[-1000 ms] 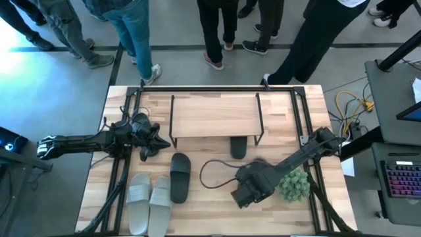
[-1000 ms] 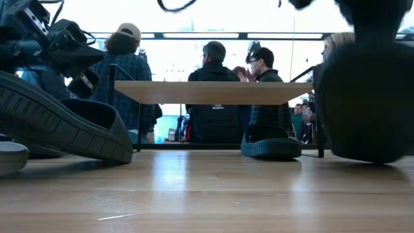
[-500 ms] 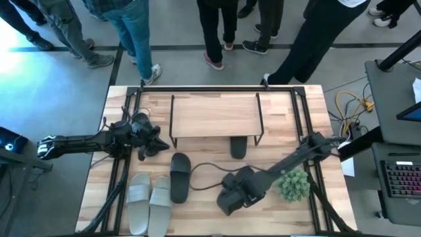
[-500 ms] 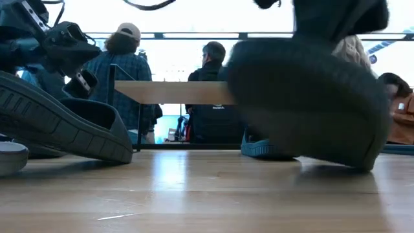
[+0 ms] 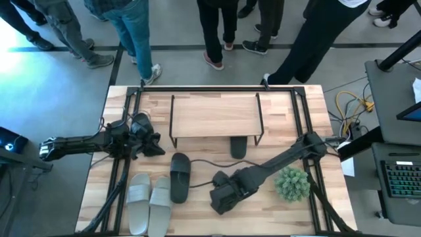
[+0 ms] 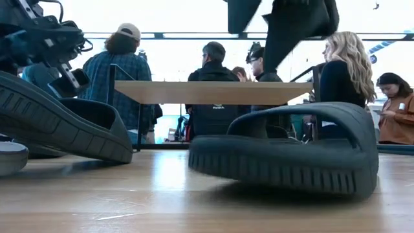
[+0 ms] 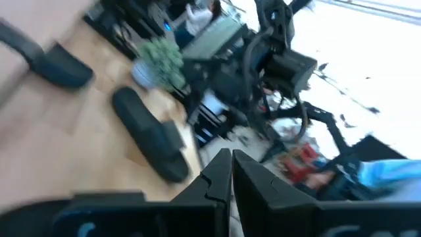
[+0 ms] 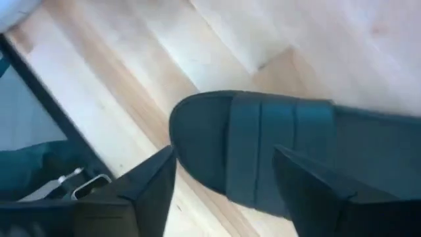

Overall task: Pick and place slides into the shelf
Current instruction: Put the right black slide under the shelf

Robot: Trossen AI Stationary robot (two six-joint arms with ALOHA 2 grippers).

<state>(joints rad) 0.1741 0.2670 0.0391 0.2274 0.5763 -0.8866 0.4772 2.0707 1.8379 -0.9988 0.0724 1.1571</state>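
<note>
Near the front middle of the big wooden tabletop point(image 5: 289, 112), the right gripper point(image 5: 222, 199) hangs over a plain black slide with a wide strap point(image 8: 276, 155), which is tilted with one end off the wood in the low view point(image 6: 288, 158); its two dark fingers point(image 8: 154, 187) are spread apart either side of the strap and grip nothing; a green bushy plant point(image 5: 293, 184) sits just to the right of that arm. To the left, a second black slide point(image 5: 180, 176) lies on the table, with a pair of pale grey-white ribbed slides point(image 5: 148, 203) just beside it toward the front-left corner; another black slide point(image 5: 238, 147) lies partly under the front edge of the low shelf with a light-wood top board and thin black wire legs point(image 5: 216, 115), which stands at the back middle of the table. Off to the left of the shelf, the left gripper point(image 5: 152, 143) hovers above the table; its fingers point(image 7: 220, 172) are pressed together with nothing between them. Beyond the table several people point(image 6: 213, 90) stand and sit.
</note>
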